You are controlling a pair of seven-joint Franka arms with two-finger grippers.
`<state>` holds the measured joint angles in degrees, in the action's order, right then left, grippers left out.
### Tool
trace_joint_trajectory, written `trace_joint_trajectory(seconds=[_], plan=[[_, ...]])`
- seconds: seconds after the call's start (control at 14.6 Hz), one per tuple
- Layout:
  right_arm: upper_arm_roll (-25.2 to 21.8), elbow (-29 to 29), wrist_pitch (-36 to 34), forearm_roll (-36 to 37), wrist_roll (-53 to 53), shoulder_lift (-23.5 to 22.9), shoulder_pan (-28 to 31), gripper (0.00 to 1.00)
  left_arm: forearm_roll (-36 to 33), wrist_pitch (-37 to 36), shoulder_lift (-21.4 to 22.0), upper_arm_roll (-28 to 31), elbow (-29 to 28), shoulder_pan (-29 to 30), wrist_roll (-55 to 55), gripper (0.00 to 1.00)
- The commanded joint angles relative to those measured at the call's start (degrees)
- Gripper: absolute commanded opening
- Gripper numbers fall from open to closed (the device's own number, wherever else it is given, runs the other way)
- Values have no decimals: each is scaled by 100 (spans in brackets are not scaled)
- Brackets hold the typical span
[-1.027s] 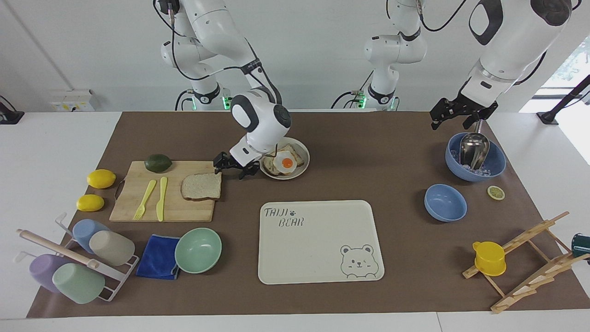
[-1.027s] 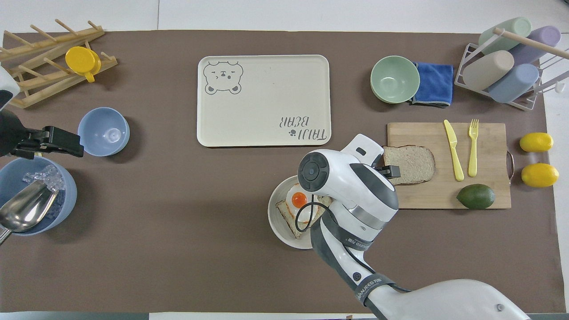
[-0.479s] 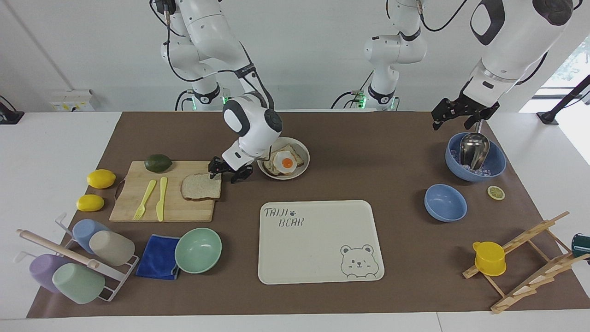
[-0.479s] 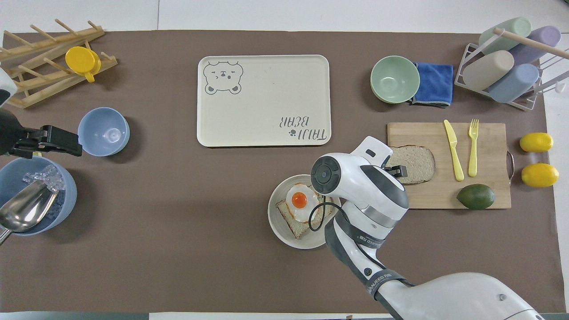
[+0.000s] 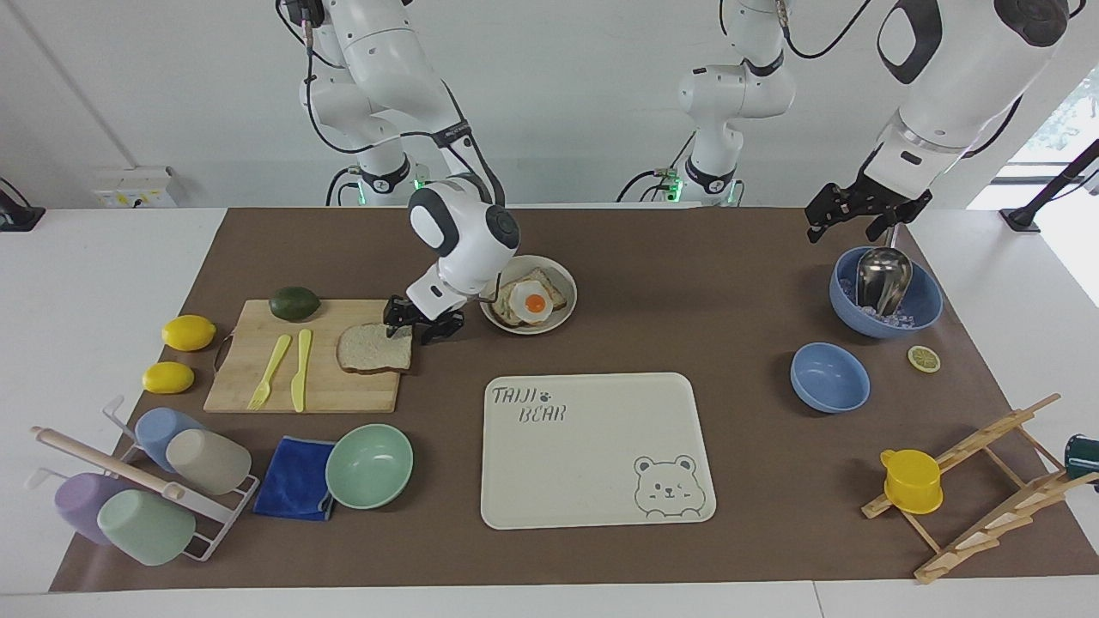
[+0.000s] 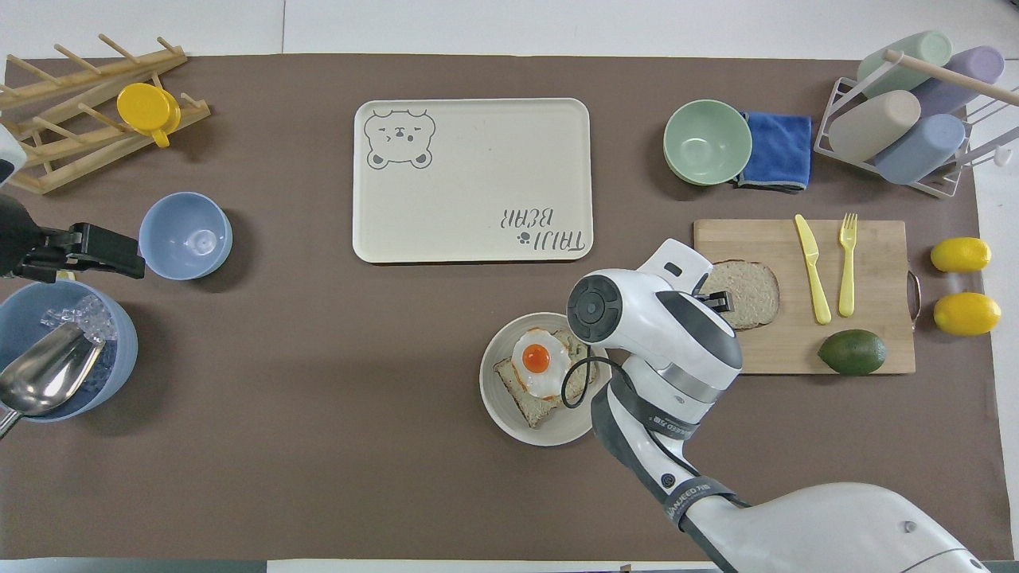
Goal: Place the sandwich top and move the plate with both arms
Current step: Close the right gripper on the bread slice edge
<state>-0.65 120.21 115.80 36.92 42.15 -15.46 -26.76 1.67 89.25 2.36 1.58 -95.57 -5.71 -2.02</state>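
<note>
The sandwich top (image 5: 371, 348), a plain bread slice, lies on the wooden cutting board (image 5: 258, 390), at the corner nearest the plate. The round cream plate (image 5: 562, 314) stands beside the board and holds a bread slice with a fried egg (image 5: 534, 301). My right gripper (image 5: 415, 327) is down at the sandwich top's (image 6: 750, 291) edge on the plate's side, open, its fingers straddling that edge. In the overhead view the wrist hides most of the right gripper (image 6: 714, 302) and part of the plate (image 6: 493, 398). My left gripper (image 5: 861, 218) waits open above the ice bowl.
A yellow knife, fork and an avocado (image 5: 294, 303) share the board, with two lemons (image 5: 188, 332) beside it. The bear tray (image 5: 592, 463) lies farther from the robots than the plate. A green bowl (image 5: 369, 465), blue cloth, cup rack, two blue bowls (image 5: 829, 377) and a wooden rack stand around.
My right gripper has moved from beside the plate toward the right arm's end of the table and down onto the sandwich top's edge. The left arm has barely shifted.
</note>
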Motion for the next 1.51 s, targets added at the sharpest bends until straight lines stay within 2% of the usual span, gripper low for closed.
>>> trace_joint_trajectory(seconds=[0.0, 0.48, 0.62, 0.82, 0.96, 1.23, 1.44], plan=[[39, 125, 144, 149, 47, 61, 100, 54, 8, 75, -7, -26, 12, 35, 18, 100], [39, 151, 171, 149, 73, 69, 144, 54, 8, 75, -7, -17, 21, 44, 18, 100], [39, 195, 206, 149, 109, 69, 127, 50, 8, 84, -7, -26, 21, 35, 18, 100], [39, 195, 206, 149, 100, 70, 127, 27, 8, 84, -7, -26, 21, 35, 26, 100], [39, 152, 171, 149, 91, 69, 118, 0, 8, 93, -7, -26, 21, 35, 27, 100], [39, -32, -83, 158, 47, 61, 22, 0, 8, 93, -16, -26, 21, 35, 18, 100], [47, -655, -1197, 184, -373, 148, -233, 0, 8, 93, -7, -26, 21, 35, 27, 100]])
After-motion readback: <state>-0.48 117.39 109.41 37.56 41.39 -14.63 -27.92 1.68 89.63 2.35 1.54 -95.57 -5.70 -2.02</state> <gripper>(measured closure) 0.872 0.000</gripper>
